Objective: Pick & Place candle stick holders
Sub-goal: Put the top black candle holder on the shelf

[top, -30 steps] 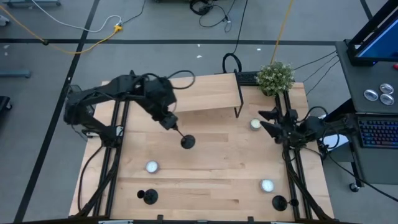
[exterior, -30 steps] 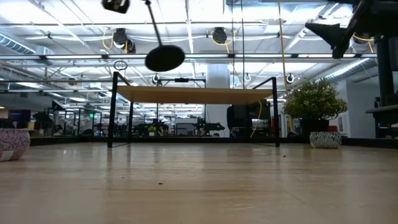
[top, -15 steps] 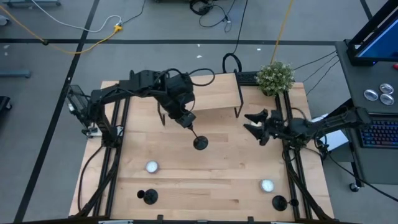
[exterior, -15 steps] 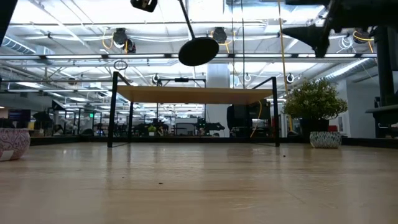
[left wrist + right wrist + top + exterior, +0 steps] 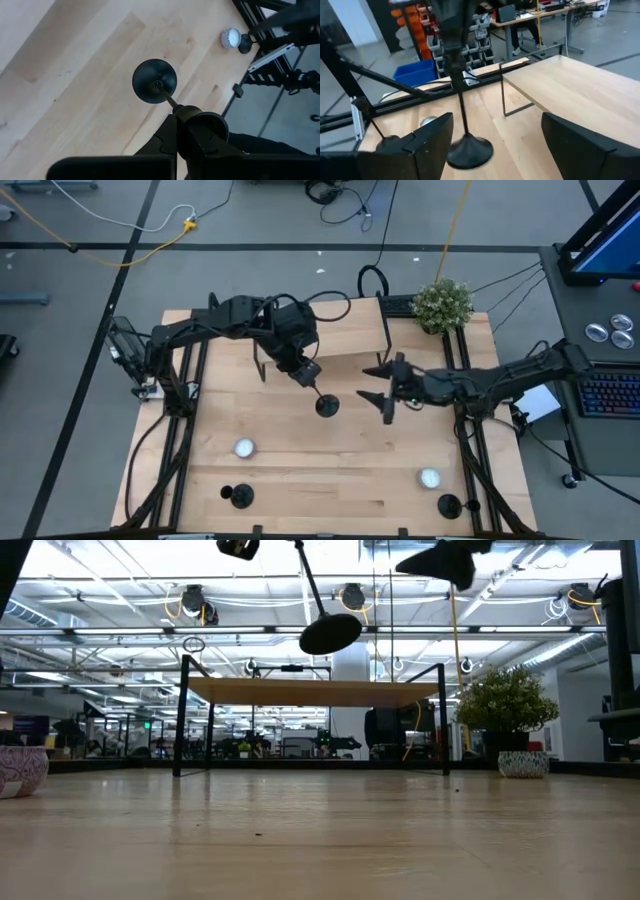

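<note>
A candle stick holder hangs above the middle of the wooden table, its cup top clamped in the left end effector and its round base pointing downward, clear of the surface in the low view. The right end effector, fingers spread wide with nothing between them, reaches in just beside the suspended holder. Two more candle stick holders stand near the front edge, one at the left and one at the right. White tealights lie nearby, and a small raised shelf and potted plant occupy the far side.
</note>
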Motion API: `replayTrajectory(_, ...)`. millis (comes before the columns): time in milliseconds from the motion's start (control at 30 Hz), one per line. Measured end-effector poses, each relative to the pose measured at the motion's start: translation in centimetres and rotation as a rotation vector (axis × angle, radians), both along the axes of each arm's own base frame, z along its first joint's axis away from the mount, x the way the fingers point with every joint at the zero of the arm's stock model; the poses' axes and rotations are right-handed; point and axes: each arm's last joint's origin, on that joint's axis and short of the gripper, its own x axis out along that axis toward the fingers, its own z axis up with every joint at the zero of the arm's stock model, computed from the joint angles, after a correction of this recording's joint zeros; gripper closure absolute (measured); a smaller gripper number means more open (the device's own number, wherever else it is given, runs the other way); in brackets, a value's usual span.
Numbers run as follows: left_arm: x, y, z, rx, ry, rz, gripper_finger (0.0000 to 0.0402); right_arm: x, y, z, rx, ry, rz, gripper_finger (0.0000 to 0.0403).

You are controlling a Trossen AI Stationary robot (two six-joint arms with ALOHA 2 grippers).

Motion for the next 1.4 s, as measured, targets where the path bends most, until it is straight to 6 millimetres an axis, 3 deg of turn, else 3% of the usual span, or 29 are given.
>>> replayTrajectory(167,0.3,-0.2,0.1,0.023,-0.031,-0.016,0.0394,2.5,0.4,0.2,-0.036,0.038,0.001,0.0110)
replayTrajectory(400,0.8,-0.5,0.5,0.061,-0.094,-0.024,0.0394,4.8,0.1,-1.1,0.002,0.084,-0.042,0.0110)
replayTrajectory(1100,5.2,-1.0,-2.1,0.007,-0.178,-0.116,0.0394,5.2,0.4,-1.7,0.072,0.100,-0.002,0.0112)
replayTrajectory(1400,5.2,-0.9,-2.3,0.016,-0.160,-0.106,0.0394,5.1,0.4,-1.8,0.101,0.103,-0.009,0.0165)
